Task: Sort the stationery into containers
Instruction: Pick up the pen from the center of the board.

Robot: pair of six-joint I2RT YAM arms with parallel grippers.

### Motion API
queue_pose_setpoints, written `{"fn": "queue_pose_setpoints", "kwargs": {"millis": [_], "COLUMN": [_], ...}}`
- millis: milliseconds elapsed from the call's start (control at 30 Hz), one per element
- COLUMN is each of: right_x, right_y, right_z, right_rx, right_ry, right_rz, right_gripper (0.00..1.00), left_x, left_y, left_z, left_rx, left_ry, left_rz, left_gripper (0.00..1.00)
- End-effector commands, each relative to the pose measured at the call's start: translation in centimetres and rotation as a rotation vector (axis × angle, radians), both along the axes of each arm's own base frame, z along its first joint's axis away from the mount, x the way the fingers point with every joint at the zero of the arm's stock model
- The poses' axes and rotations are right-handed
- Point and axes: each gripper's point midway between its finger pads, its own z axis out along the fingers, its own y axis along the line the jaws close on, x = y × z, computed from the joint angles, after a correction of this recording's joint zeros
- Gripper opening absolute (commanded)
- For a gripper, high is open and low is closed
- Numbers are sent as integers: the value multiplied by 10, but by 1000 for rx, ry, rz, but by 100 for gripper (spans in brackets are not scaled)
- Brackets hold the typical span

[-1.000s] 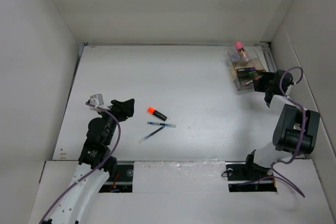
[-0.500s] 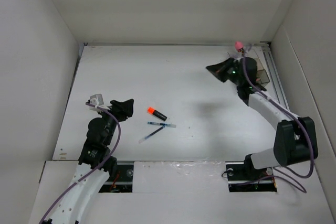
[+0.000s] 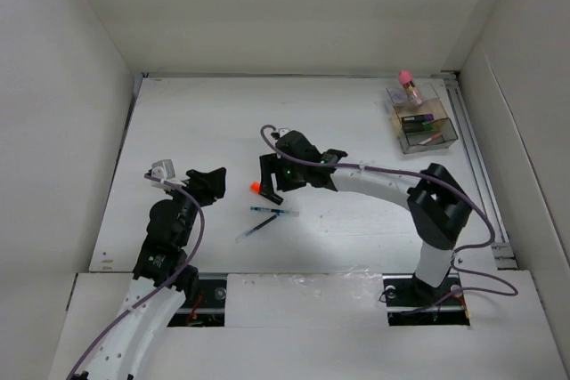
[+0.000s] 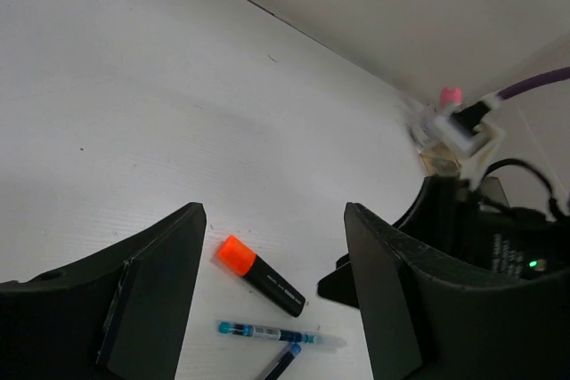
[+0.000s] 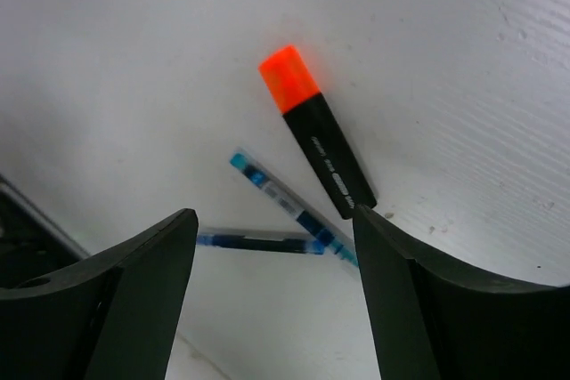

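Three things lie loose on the worktop (image 3: pixel 356 113): the orange highlighter (image 5: pixel 316 144) and, just beside it, two blue pens (image 5: pixel 287 203). The organiser (image 3: pixel 441 135) stands well apart from the highlighter and has some items inside, so I judge the sorting about half done. The step in hand is the pick of the highlighter. Your right end effector (image 5: pixel 274 218) hangs over the highlighter with its fingers spread and nothing held. The black body lies slanted in the gap between them. For the next move, turn the wrist so the fingers close across the body, then lower and close, keeping off the pen nearest the highlighter. Your left end effector (image 4: pixel 272 220) waits near the highlighter, also spread and empty.
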Motion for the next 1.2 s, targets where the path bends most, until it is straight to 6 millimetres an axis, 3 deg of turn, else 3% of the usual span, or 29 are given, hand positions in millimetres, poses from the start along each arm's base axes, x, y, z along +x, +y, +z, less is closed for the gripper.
{"fn": "queue_pose_setpoints", "kwargs": {"millis": [0, 133, 200, 700, 767, 833, 933, 967, 1000, 1100, 1167], "right_x": [17, 5, 3, 24, 24, 27, 33, 35, 37, 44, 59], "right_y": [-19, -4, -8, -2, -2, -2, -6, -8, -9, -16, -19], "right_z": [-23, -38, -50, -78, -82, -86, -93, -93, -93, -97, -80], "right_rx": [-200, -284, -347, -451, -459, -478, -513, -520, -527, -521, -469], "right_ry": [-66, -98, -108, -125, -120, -125, -141, -148, -156, -131, -146], "right_rz": [-46, 24, 22, 7, 9, 10, -15, -23, -32, -77, -131], "right_gripper": [76, 78, 78, 80, 77, 71, 39, 21, 14, 0, 0], "left_x": [0, -1, -1, -9, -10, -10, -9, -9, -9, -10, -9], "left_y": [2, 4, 6, 22, 22, 22, 22, 22, 22, 20, 20], "left_z": [18, 17, 17, 28, 31, 31, 29, 29, 29, 31, 29], "left_rx": [-16, -15, -15, -37, -41, -41, -37, -37, -37, -41, -37], "left_ry": [-56, -55, -55, -92, -102, -102, -93, -93, -93, -102, -93], "left_rz": [12, 21, 32, 106, 106, 106, 106, 106, 106, 95, 95], "left_gripper": [60, 62, 62, 62, 63, 63, 63, 63, 63, 63, 63]}}
